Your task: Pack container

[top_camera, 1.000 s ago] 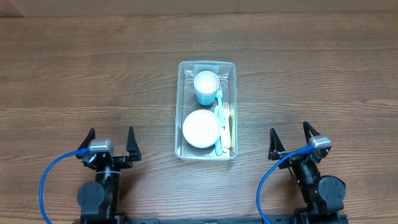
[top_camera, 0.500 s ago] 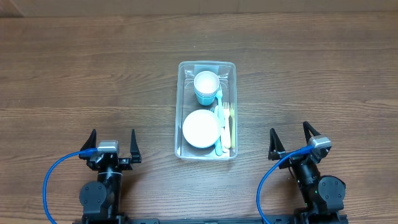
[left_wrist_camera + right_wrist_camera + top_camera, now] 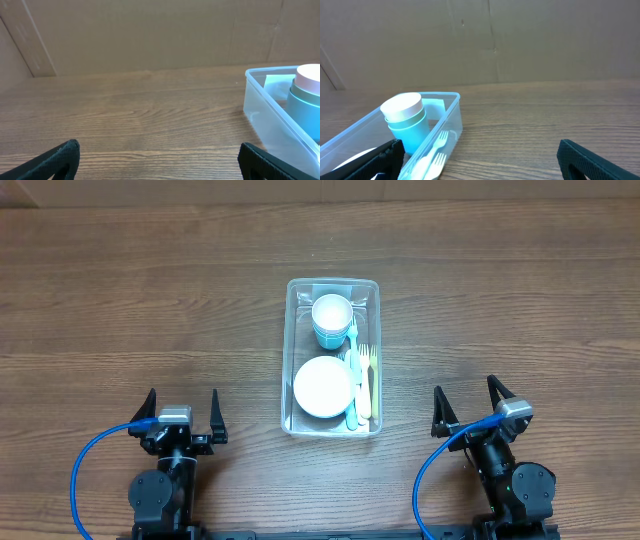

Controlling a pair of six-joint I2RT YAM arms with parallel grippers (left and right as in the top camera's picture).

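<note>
In the overhead view, the container (image 3: 288, 356) is seen at the middle of the wooden bench (image 3: 120, 300), its long axis running from 12 to 6 o'clock. Stacked cups (image 3: 332, 319) are set inside it at the 12 o'clock end, and a round bowl (image 3: 322, 386), white inside, is placed at the 6 o'clock end. Pastel cutlery (image 3: 362, 380), forks among it, is laid along the 3 o'clock wall, just beside the bowl. The left end effector (image 3: 182, 394) is parked near the bench's 6 o'clock edge, at about 8 o'clock from the container and well apart from it. Its fingers are spread wide and nothing is held. The right end effector (image 3: 465, 387) is found at about 4 o'clock from the container, likewise released and empty. A blue cable (image 3: 82, 472) is looped beside the left arm, and another is looped beside the right arm.

In the left wrist view, the two dark fingers (image 3: 56, 161) are seen at the lower corners, far apart, with only bare bench between them. A corner of the container is shown at 3 o'clock, with a cup, white over teal, visible inside. A brown cardboard wall (image 3: 150, 35) is seen at 12 o'clock.

In the right wrist view, the fingers (image 3: 597, 159) are again held wide with nothing gripped. The container is seen at 8 o'clock, the cups upright within it and fork tines lying against its near wall.
</note>
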